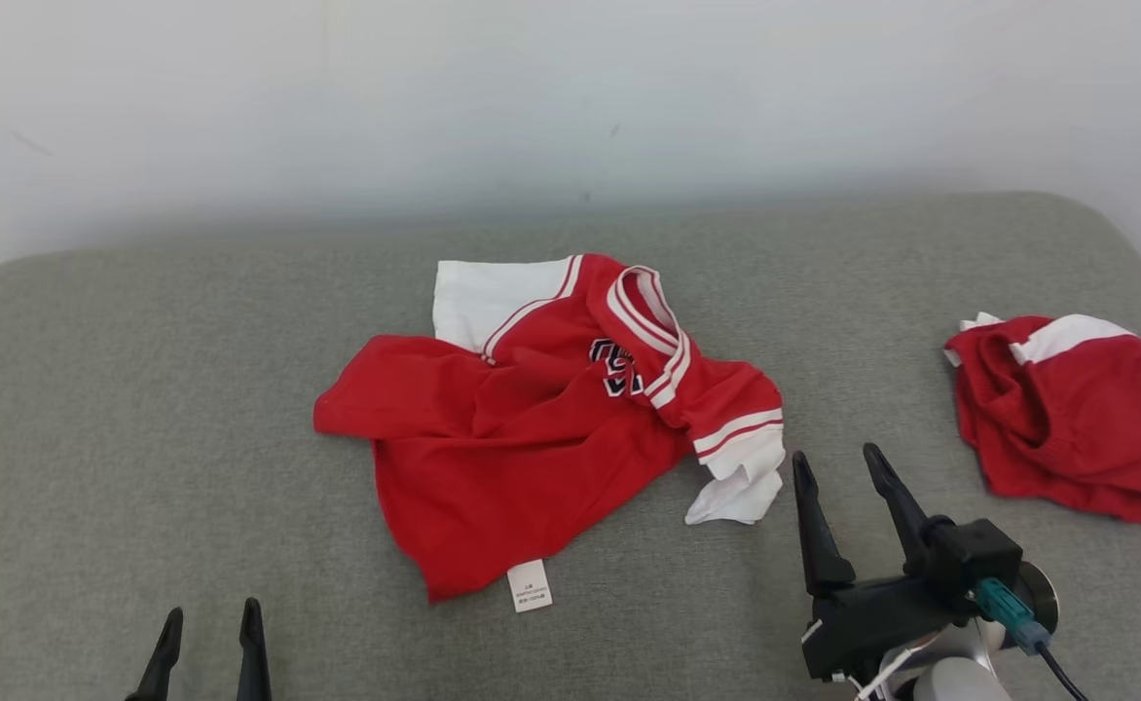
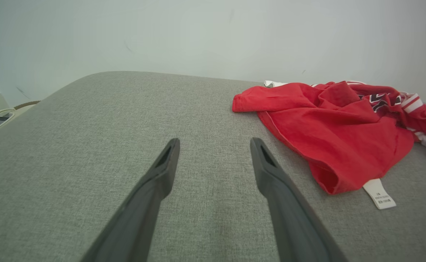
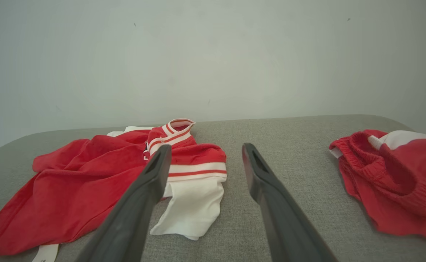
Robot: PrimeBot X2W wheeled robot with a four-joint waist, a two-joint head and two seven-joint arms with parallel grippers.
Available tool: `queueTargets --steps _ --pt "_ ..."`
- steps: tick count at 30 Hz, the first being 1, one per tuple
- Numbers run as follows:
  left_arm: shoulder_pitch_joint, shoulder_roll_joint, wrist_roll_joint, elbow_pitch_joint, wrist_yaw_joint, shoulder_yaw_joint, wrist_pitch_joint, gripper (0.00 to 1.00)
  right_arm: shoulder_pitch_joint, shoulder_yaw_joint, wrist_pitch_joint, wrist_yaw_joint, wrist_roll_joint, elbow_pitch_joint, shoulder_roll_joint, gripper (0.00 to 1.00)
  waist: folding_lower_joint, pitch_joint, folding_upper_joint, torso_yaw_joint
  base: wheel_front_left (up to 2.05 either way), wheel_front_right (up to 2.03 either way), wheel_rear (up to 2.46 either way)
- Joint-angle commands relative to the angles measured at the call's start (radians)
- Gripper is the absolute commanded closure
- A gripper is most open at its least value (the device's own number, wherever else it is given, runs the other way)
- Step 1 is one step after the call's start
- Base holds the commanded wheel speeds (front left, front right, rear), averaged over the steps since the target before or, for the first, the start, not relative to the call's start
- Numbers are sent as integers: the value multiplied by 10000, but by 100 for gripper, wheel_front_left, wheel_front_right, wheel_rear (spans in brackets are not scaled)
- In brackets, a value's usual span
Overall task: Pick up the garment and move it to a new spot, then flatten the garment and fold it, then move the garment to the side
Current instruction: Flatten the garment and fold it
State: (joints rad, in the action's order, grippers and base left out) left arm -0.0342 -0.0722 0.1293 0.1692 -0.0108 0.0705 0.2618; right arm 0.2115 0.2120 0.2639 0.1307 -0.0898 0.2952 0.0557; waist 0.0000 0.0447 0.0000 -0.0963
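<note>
A crumpled red shirt with white sleeves, striped trim and a dark chest emblem, the garment (image 1: pixel 541 428), lies in the middle of the grey surface (image 1: pixel 142 409); its white label points toward me. My right gripper (image 1: pixel 843 467) stands open just right of the garment's white sleeve end, empty. In the right wrist view most of the garment (image 3: pixel 89 189) lies left of the open fingers (image 3: pixel 151 189), its white sleeve end showing between them. My left gripper (image 1: pixel 210 623) is open at the lower left, well short of the garment. In the left wrist view the garment (image 2: pixel 336 134) sits to the right of the open fingers (image 2: pixel 271 178).
A second red piece with a white band and elastic waist (image 1: pixel 1067 419) lies bunched at the right edge of the surface, also seen as red cloth (image 3: pixel 391 178). A pale wall (image 1: pixel 570 97) rises behind the surface. Bare grey fabric stretches to the left.
</note>
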Motion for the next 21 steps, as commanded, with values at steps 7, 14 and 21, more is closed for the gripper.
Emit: queueTargets --steps 7,14,21 --pt "-313 152 -128 33 162 2 33 0 867 510 10 1 416 625 218 0 0 511 0 785 0 0 0" --pt "-421 207 77 140 221 -62 33 0 1974 894 -113 1 1126 2006 461 0 0 840 0 1332 0 0 0" --pt "-502 213 455 171 81 -287 33 0 2918 696 -796 1 2137 3313 534 0 0 1078 0 1641 0 0 0"
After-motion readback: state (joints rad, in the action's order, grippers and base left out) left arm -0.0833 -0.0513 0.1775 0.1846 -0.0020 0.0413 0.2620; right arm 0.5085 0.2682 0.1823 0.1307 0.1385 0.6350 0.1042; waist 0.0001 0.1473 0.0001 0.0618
